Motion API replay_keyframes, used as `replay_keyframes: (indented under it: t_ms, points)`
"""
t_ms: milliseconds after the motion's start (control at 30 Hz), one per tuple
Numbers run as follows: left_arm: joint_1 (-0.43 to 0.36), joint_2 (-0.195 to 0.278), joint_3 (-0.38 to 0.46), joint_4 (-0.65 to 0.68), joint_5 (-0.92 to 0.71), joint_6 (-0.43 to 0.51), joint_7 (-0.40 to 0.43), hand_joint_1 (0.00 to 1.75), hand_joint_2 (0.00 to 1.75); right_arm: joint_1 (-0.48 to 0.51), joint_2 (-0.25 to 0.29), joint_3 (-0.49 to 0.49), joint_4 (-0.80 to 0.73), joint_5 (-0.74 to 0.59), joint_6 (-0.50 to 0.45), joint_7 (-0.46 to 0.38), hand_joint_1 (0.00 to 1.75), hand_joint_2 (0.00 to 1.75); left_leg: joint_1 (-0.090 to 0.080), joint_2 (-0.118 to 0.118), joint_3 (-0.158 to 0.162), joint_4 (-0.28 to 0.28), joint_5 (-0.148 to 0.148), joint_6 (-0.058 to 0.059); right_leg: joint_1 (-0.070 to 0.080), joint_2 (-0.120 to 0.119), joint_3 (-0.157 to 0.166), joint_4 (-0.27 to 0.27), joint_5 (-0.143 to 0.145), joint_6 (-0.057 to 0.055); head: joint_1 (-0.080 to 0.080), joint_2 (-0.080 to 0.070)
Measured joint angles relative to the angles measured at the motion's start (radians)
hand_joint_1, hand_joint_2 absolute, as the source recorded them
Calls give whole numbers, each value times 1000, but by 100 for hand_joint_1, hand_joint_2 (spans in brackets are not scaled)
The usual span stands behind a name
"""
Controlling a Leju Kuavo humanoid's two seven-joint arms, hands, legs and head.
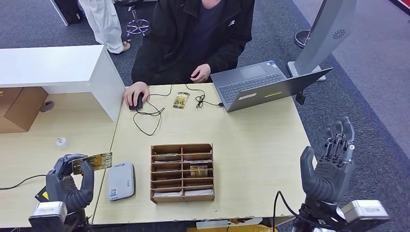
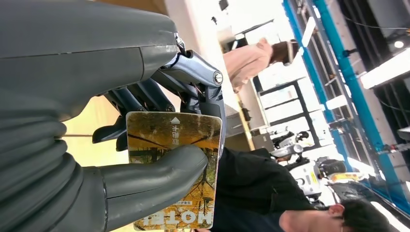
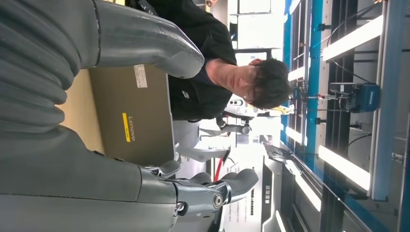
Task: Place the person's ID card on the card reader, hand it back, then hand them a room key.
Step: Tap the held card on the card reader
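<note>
Card (image 1: pixel 94 161) pinched in left hand (image 1: pixel 72 181) beside reader (image 1: pixel 120 181); wooden tray (image 1: pixel 182 172) holds cards; right hand (image 1: pixel 329 166) spread, holding nothing.

High head view; close wrist views

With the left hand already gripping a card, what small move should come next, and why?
Probably carry the yellow patterned card right and lower it onto the flat grey card reader. The left hand holds it raised just beside the reader, not yet on it; the right hand is open, off the table's edge.
</note>
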Motion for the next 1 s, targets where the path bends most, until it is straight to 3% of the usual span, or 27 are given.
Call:
replay_keyframes:
  t_ms: [233, 567, 1000]
  points:
    - [36, -62, 97, -2, 99, -97, -22, 175, 175, 15, 5, -14, -8, -1, 4, 0, 0, 175, 0, 0, 0, 0, 0, 0, 0, 0, 0, 0, 0, 0, 0, 0]
    - [31, -138, 253, 67, 64, -116, -14, 175, 175, 17, 8, -14, -8, -1, 6, 2, 0, 175, 0, 0, 0, 0, 0, 0, 0, 0, 0, 0, 0, 0, 0, 0]
    - [1, -188, 356, 172, 85, -180, -16, 175, 175, 20, 8, -15, -8, 4, 5, 10, 0, 175, 0, 0, 0, 0, 0, 0, 0, 0, 0, 0, 0, 0, 0, 0]
